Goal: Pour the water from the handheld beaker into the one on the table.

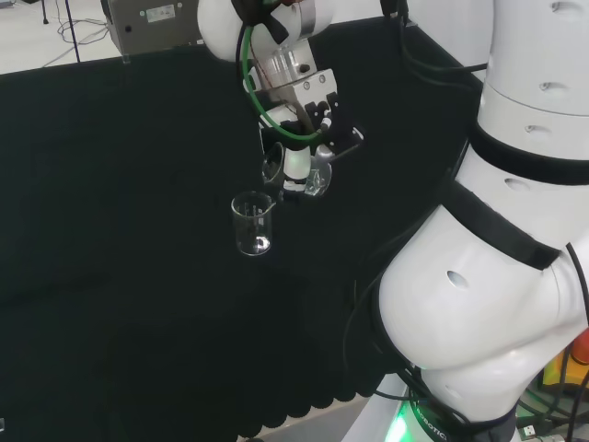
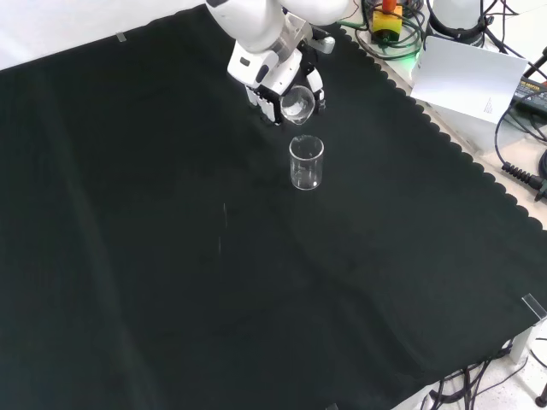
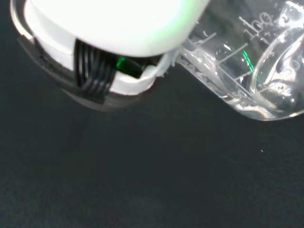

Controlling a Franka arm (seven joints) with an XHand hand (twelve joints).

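In the front view, an upright clear beaker [image 2: 306, 162] stands on the black-clothed desk [image 2: 171, 256], nearest the camera. Just beyond it and a little higher, the hand [image 2: 275, 79] has its fingers curled round a second clear beaker [image 2: 297, 104], tilted with its mouth towards the standing one. In the head view the held beaker [image 1: 275, 166] hangs just right of and above the standing beaker [image 1: 253, 224], the two rims close but apart. The wrist view shows the held beaker's marked glass wall [image 3: 247, 66] beside the hand [image 3: 109, 33].
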